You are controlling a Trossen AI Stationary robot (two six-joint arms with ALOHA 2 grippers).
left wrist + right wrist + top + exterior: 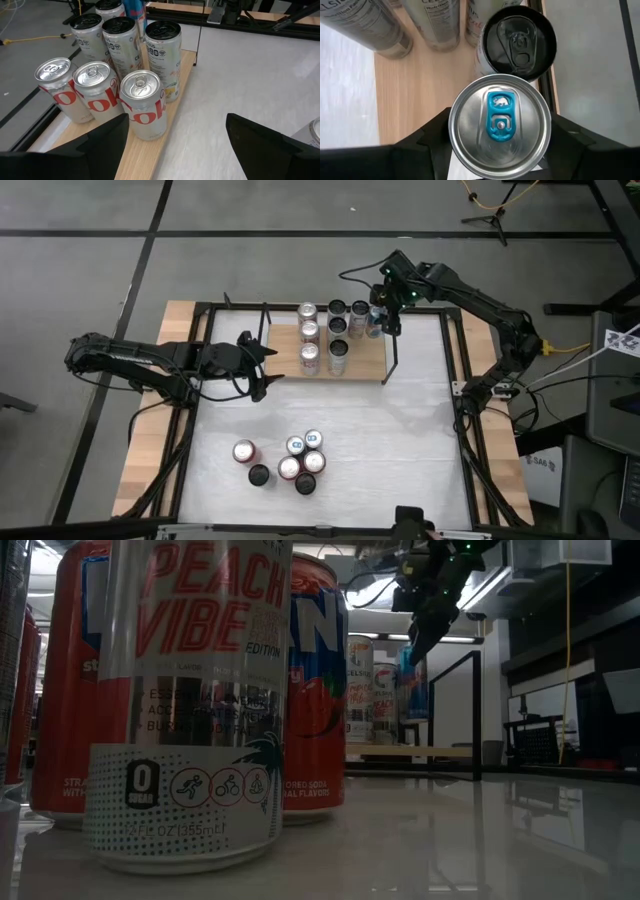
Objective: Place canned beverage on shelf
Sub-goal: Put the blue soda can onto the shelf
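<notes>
The silver can with a blue pull tab (500,122) sits gripped in the right gripper's (378,320) jaws at the far right corner of the light-wood shelf with black rod uprights (375,358), near the tabletop's far edge, beside a black-topped can (520,42). Shelf cans read "Coke" (145,110) and "Celsius" (162,55). Near the tabletop's front edge stands a "Peach Vibe" can (195,705). The left gripper (262,365), arm stretched level from the left edge, holds its jaws wide.

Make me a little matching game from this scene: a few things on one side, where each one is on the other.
Things:
1. blue-tab can
2. left gripper
3. loose cluster of cans
4. Coke cans

Places:
A. near part of the white table, off the shelf
B. between the right gripper's fingers, over the shelf's right end
C. left end of the shelf
D. open, just left of the shelf

Pairs: 1-B, 2-D, 3-A, 4-C
</notes>
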